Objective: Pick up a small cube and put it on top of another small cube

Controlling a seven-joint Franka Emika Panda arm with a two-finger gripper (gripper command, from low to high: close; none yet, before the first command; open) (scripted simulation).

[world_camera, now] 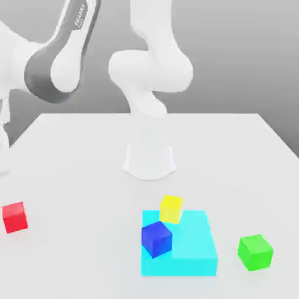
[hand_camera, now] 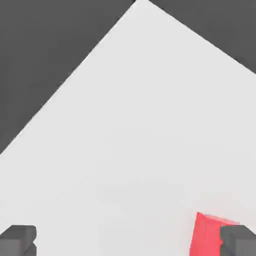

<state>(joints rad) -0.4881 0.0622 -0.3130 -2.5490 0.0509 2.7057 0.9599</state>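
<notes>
One bright red cube (world_camera: 15, 217), plain, small, on pale tabletop (world_camera: 93, 175); fingers (hand_camera: 128, 241) wide apart.

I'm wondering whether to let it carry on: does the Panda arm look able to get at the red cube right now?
Probably yes: the red cube sits apart from the other cubes, and the pincer is open, though it seems to need shifting sideways first.
</notes>
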